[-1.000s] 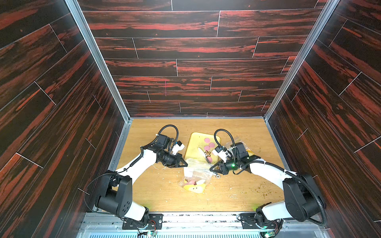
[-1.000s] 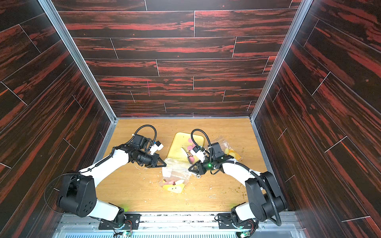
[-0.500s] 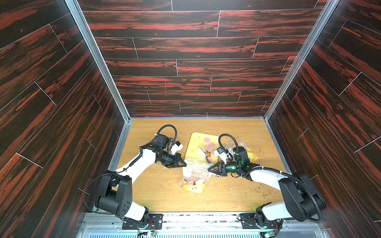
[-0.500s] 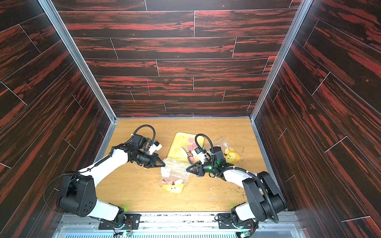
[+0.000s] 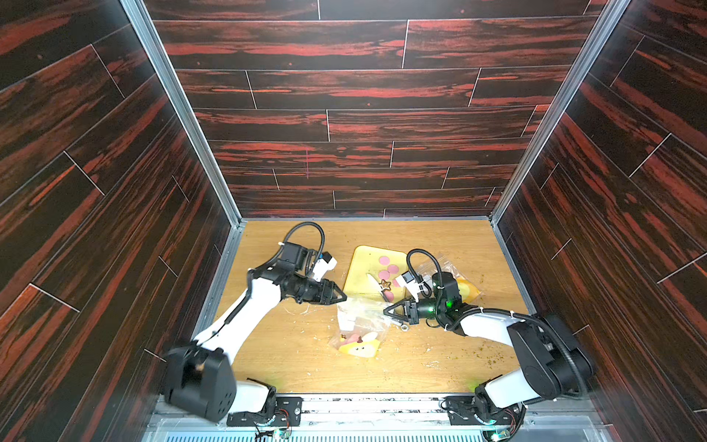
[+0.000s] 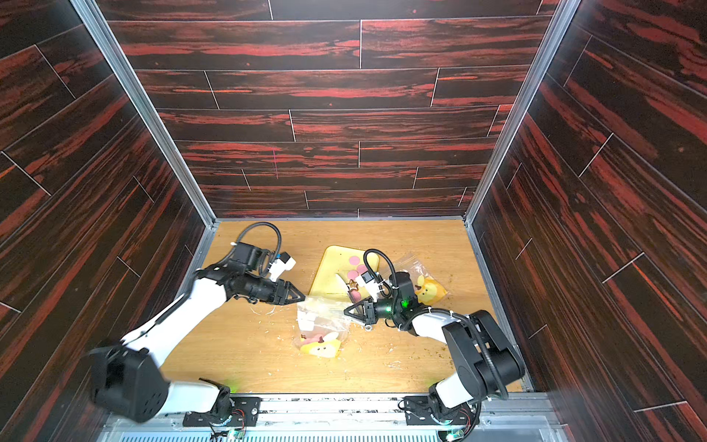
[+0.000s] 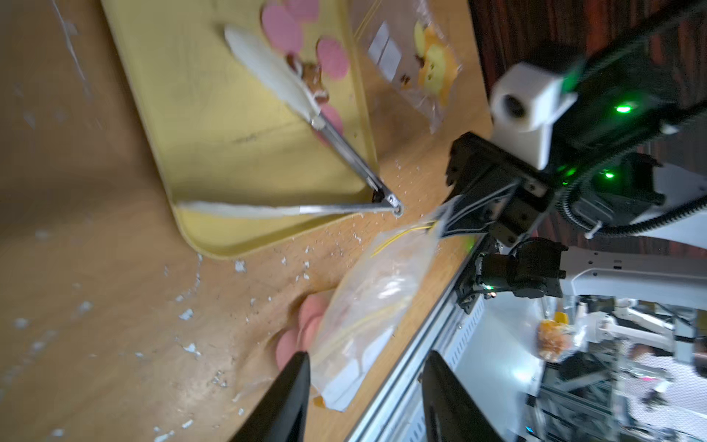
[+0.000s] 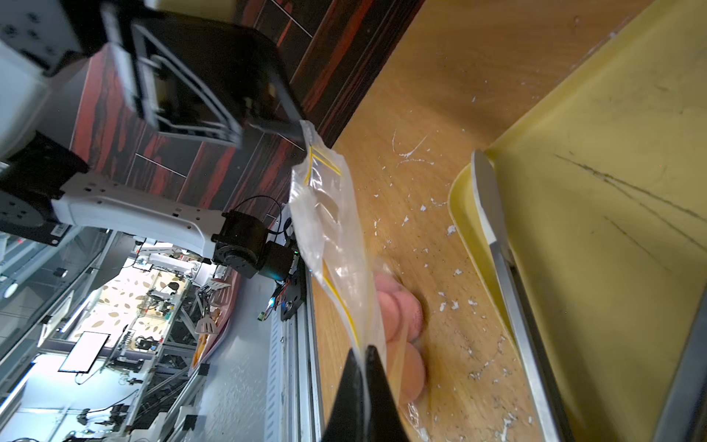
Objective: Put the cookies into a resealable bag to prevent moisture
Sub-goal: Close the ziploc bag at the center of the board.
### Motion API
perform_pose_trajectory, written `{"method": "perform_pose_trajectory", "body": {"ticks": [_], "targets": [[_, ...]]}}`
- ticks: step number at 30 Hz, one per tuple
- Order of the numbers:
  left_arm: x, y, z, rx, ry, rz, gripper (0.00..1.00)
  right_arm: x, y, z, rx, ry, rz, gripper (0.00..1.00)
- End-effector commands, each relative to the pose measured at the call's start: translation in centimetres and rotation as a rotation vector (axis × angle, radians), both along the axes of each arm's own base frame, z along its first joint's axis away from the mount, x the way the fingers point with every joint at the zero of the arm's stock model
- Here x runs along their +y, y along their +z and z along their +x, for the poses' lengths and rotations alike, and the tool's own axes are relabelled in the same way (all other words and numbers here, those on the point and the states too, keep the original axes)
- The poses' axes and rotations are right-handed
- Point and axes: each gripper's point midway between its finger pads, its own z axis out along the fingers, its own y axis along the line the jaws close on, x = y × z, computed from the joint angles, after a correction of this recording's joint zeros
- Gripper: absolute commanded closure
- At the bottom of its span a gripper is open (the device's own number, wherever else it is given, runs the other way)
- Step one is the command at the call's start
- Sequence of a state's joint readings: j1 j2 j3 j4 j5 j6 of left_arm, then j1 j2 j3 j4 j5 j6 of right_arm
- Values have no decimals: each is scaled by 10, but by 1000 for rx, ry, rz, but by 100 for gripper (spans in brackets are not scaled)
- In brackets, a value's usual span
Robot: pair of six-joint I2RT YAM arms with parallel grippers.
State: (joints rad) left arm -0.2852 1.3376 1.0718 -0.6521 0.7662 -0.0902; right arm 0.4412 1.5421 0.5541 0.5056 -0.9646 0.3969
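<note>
A clear resealable bag (image 5: 359, 321) (image 6: 321, 317) lies crumpled in the middle of the table, with pink cookies (image 7: 306, 325) (image 8: 398, 310) inside it. More pink cookies (image 5: 383, 274) and a brown star cookie (image 5: 385, 284) (image 6: 352, 284) lie on the yellow tray (image 5: 359, 275). My right gripper (image 5: 385, 310) (image 8: 361, 350) is shut on the bag's yellow-striped mouth edge. My left gripper (image 5: 344, 296) (image 7: 365, 354) is open at the bag's opposite corner. The bag (image 7: 367, 306) lies against one finger, and nothing is pinched.
White-tipped metal tongs (image 7: 336, 134) rest on the tray's near edge. A second clear bag (image 5: 465, 287) (image 6: 430, 291) with yellow pieces lies behind my right arm. White crumbs dot the wooden table, and dark walls close in on both sides.
My left gripper has opened and let go of the bag's corner. My right gripper has closed fully on the bag's edge and shifted slightly left.
</note>
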Motion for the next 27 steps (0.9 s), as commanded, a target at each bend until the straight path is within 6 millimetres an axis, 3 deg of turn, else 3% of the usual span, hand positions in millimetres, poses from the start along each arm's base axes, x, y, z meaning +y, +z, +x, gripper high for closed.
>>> {"method": "perform_pose_trajectory", "body": {"ticks": [1,4,7,15,23,27], "targets": [[0,31,18,-316,-67,20,48,5,1,1,42,32,8,99],[-7,50,29,-459,-114,20,45,7,5,1,44,54,17,100],[-26,54,31,-516,-222,45,43,9,12,0,42,85,30,100],[-74,30,11,-457,-470,66,42,6,21,-8,27,128,6,99],[-99,4,-14,-331,-613,18,42,6,31,-11,7,152,22,97],[-105,-11,-10,-338,-625,82,42,6,31,-13,7,158,28,97]]}}
